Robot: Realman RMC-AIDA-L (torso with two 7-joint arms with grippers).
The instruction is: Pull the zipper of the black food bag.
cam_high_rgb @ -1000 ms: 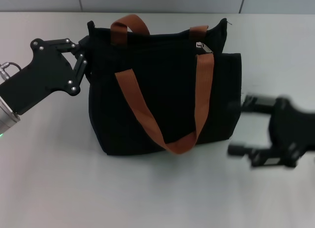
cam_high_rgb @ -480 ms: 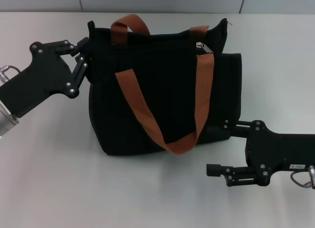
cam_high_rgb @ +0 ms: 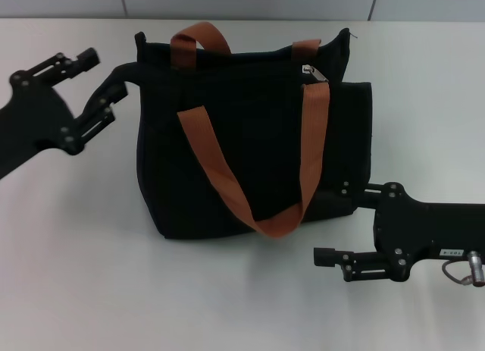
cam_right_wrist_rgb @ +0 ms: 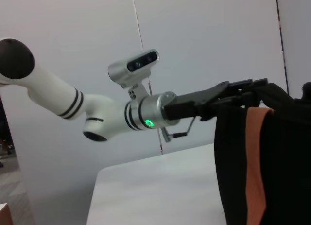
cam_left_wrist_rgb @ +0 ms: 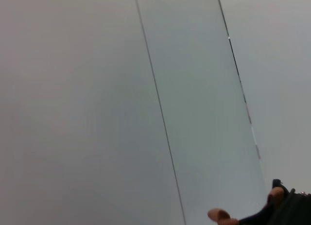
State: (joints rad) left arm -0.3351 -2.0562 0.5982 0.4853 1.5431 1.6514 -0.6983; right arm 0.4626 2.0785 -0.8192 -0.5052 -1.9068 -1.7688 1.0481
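The black food bag point(cam_high_rgb: 250, 139) stands upright on the white bench point(cam_high_rgb: 91, 275), toward the far edge, its orange-brown straps point(cam_high_rgb: 227, 169) draped down the front. The zipper point(cam_high_rgb: 312, 72) sits on the top edge toward the bag's right end, a small silver tab. The left end effector point(cam_high_rgb: 102, 82) is at the bag's upper left corner with its fingers spread, one touching the fabric. The right end effector point(cam_high_rgb: 333, 222) lies low near the bench's right edge, fingers apart, just beside the bag's lower right corner. A small label on it is too tiny to read.
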